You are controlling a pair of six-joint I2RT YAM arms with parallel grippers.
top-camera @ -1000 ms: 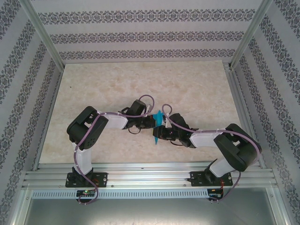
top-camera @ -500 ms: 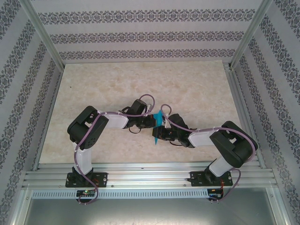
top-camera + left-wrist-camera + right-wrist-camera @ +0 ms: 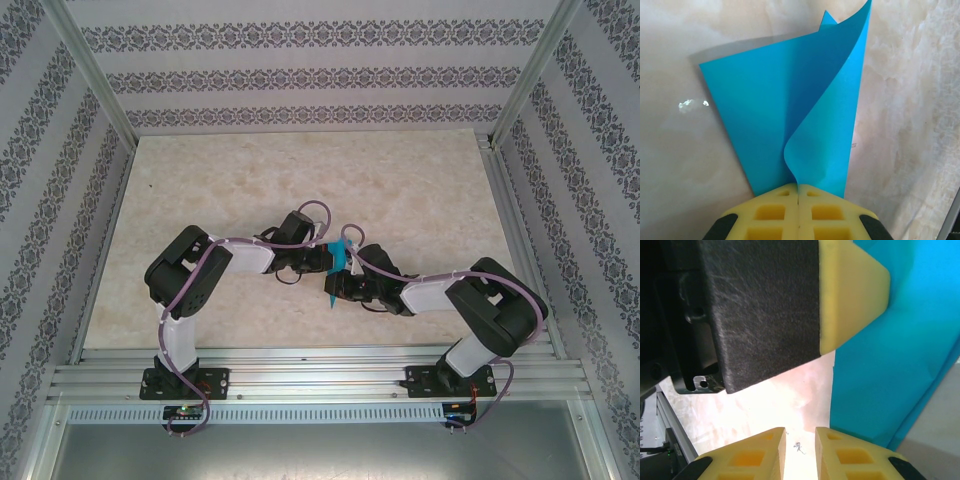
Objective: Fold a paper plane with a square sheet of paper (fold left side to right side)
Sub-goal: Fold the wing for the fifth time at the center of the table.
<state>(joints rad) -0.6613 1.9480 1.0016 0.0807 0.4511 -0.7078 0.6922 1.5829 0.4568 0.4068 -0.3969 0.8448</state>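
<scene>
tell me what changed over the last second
The right arm swung slightly left, toward the middle, and the lower tip of the paper looks shorter from above. The left gripper stayed shut on the paper; the right gripper stayed slightly open beside it, holding nothing.

No writing, label, brand mark or number can be read anywhere. The cyan-blue sheet of paper (image 3: pixel 765 110) is plain on both faces that show, and the wallpaper (image 3: pixel 300 78) behind and to either side of that sheet carries only a repeating ornamental pattern, not lettering.
</scene>
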